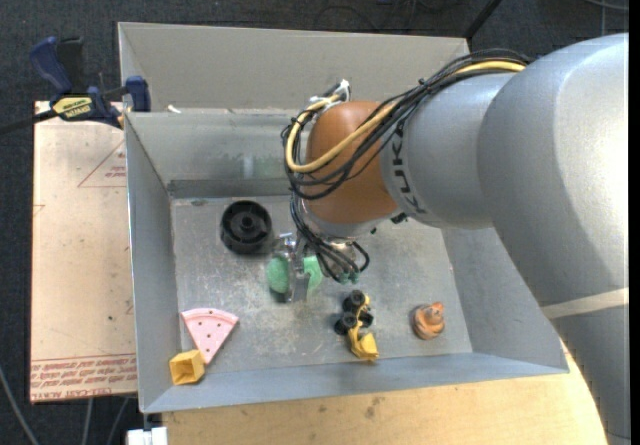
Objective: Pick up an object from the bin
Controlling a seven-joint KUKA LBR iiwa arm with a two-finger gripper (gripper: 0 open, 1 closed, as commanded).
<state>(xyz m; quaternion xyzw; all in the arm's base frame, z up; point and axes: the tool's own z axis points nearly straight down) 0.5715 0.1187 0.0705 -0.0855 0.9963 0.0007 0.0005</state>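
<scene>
- Green lump [276, 277], soft-edged and rounded, sits on the floor of the bin [150, 253] about mid-way across and a little toward the near wall.
- End effector [293, 279] is right down on it, metal standing in front of the green so the colour peeks out on both sides.
- Clenched or released? I cannot tell from this angle (the metal and the green overlap too closely).
- Above it hangs the orange cover [345, 173] on the wrist, wrapped in yellow and black cables [450, 76], with the big grey arm [560, 163] coming in from the right.
- Black round part [245, 226] lies just up and left of the green lump, near it but apart.
- Black-and-yellow piece [356, 325] lies to the lower right of the end effector, close to the near wall.
- Small orange piece [428, 321] sits further right, on its own.
- Over in the near left corner, a pink wedge [208, 328] lies flat, with a small yellow block [186, 367] just beside its lower tip.
</scene>
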